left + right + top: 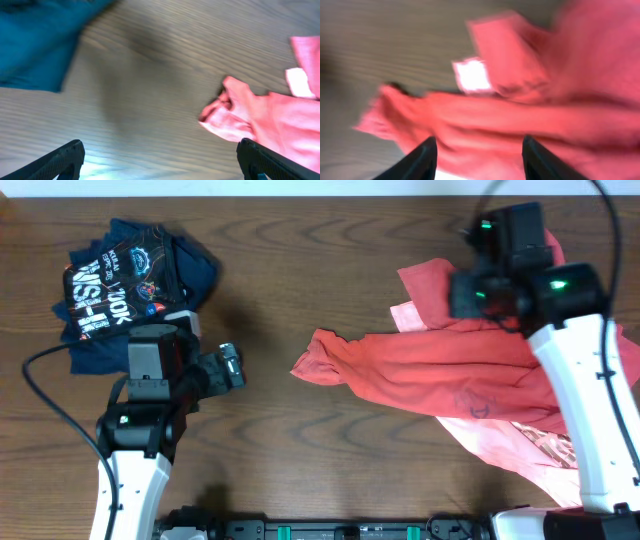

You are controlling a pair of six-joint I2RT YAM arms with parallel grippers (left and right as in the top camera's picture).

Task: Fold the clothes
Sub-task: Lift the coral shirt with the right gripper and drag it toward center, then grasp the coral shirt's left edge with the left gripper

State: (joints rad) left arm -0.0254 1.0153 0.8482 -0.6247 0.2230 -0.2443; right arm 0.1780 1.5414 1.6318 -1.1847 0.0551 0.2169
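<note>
Coral-red and pink T-shirts point(430, 360) lie rumpled on the right of the table point(300, 260) — right pincer point(479, 147) high above them, fingers apart, pinching nothing I can see. Left pincer point(160, 157) spread wide over bare wood, near a navy printed T-shirt point(130, 280).

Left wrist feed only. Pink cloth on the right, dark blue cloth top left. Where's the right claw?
Observer: The right claw is above the red shirt, on the right side of the table. Its jaws are apart with nothing pinched.
Operator: Is that blue cloth another shirt?
Observer: Yes, a navy shirt with white print, bunched at the far left, beyond the left claw.
Operator: Is there just one pink item?
Observer: No, two. A paler pink shirt seems to lie partly under the red one.
</note>
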